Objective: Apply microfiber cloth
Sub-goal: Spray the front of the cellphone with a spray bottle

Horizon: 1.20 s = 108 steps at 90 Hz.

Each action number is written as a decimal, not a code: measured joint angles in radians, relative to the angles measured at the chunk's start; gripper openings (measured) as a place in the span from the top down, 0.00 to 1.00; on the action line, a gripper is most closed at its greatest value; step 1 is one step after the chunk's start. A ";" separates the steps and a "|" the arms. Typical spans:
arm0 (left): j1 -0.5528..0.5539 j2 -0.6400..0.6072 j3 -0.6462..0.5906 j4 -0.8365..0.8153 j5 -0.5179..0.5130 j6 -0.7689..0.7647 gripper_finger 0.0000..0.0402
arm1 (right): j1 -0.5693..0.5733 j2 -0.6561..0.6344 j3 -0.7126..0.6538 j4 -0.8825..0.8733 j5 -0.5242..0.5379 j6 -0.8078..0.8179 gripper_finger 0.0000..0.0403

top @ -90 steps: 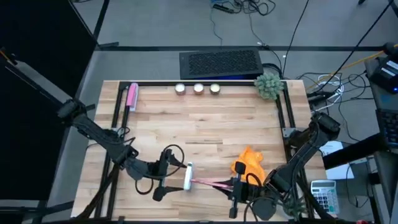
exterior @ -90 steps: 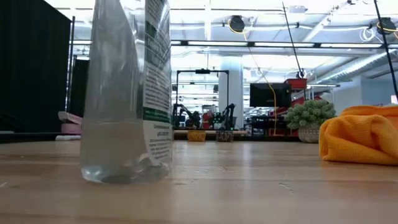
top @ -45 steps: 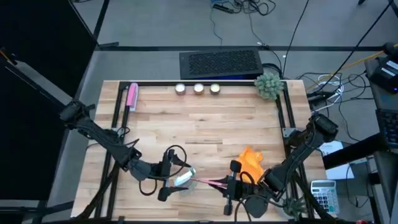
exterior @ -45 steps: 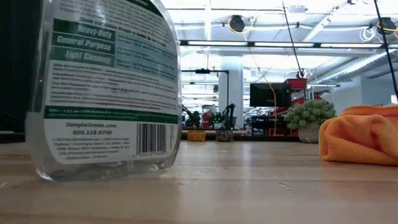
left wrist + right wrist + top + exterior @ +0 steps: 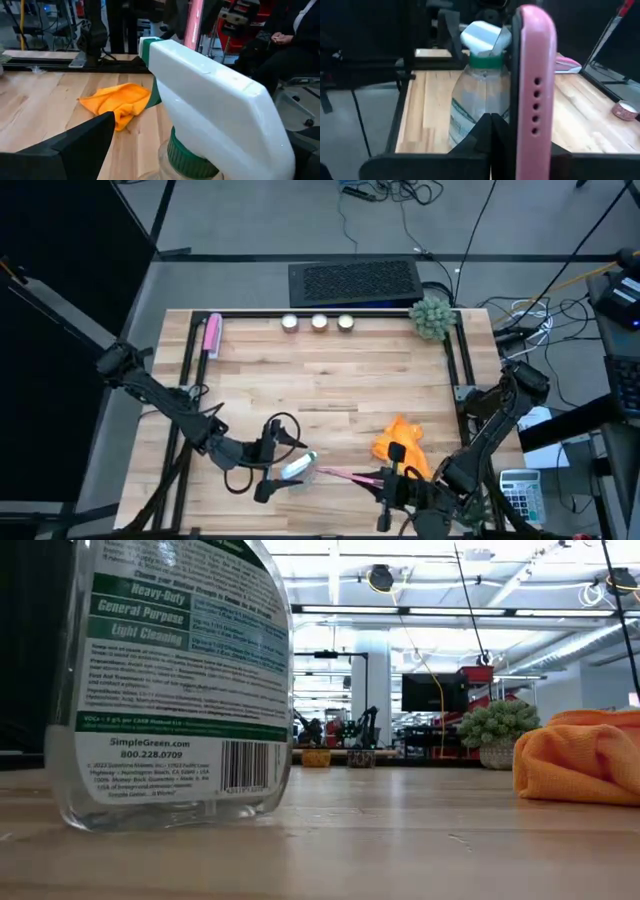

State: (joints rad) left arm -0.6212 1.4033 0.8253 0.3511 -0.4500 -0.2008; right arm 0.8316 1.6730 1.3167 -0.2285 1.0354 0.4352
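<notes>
Left gripper (image 5: 272, 470) is open around spray bottle (image 5: 297, 468) (wooden table (image 5: 330, 380), workshop behind).

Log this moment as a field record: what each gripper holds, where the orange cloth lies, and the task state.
left gripper: open around spray bottle, near the table's front edge
right gripper: shut on pink-cased phone, held on edge, pointing toward the bottle
microfiber cloth: crumpled on the table, just behind the right gripper, held by neither
pink object: back left corner
task state: cloth not yet picked up
</notes>
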 joint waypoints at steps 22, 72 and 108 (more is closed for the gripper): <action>0.000 0.000 0.000 0.010 0.000 0.000 0.04 | -0.039 0.000 0.000 0.024 -0.074 -0.040 0.98; 0.006 0.014 0.000 0.069 0.024 0.034 0.04 | -0.080 0.000 0.000 0.025 -0.073 -0.085 0.98; 0.008 0.015 0.000 0.069 0.014 0.069 0.04 | -0.062 0.000 0.000 0.015 -0.064 -0.081 0.98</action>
State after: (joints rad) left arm -0.6129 1.4181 0.8253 0.4198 -0.4359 -0.1318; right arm 0.7696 1.6733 1.3163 -0.2138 0.9713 0.3538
